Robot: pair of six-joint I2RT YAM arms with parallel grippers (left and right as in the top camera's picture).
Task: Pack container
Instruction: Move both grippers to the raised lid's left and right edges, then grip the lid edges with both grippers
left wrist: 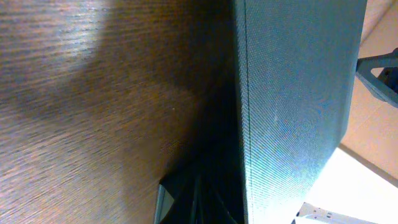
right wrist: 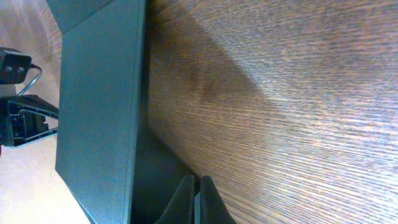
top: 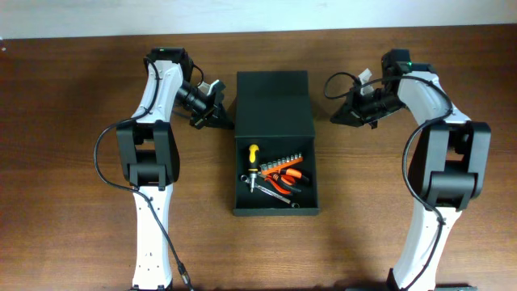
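Note:
The dark green-black container (top: pixel 275 212) sits at the table's middle. Its flap lid (top: pixel 272 101) lies over the back half. The open front half holds a yellow-handled screwdriver (top: pixel 253 153), orange pliers (top: pixel 287 179), a row of bits and a wrench. My left gripper (top: pixel 224 123) is low beside the lid's left edge, its fingers together and empty. The left wrist view shows its dark fingers (left wrist: pixel 202 202) against the container's wall (left wrist: pixel 292 93). My right gripper (top: pixel 335 117) is shut and empty, a little right of the container. The right wrist view shows its fingers (right wrist: pixel 196 202) near the wall (right wrist: pixel 99 93).
The brown wooden table (top: pixel 81 202) surrounds the container. Both arm bases stand at the front, left (top: pixel 149 259) and right (top: pixel 416 259). The pale floor shows beyond the table's far edge.

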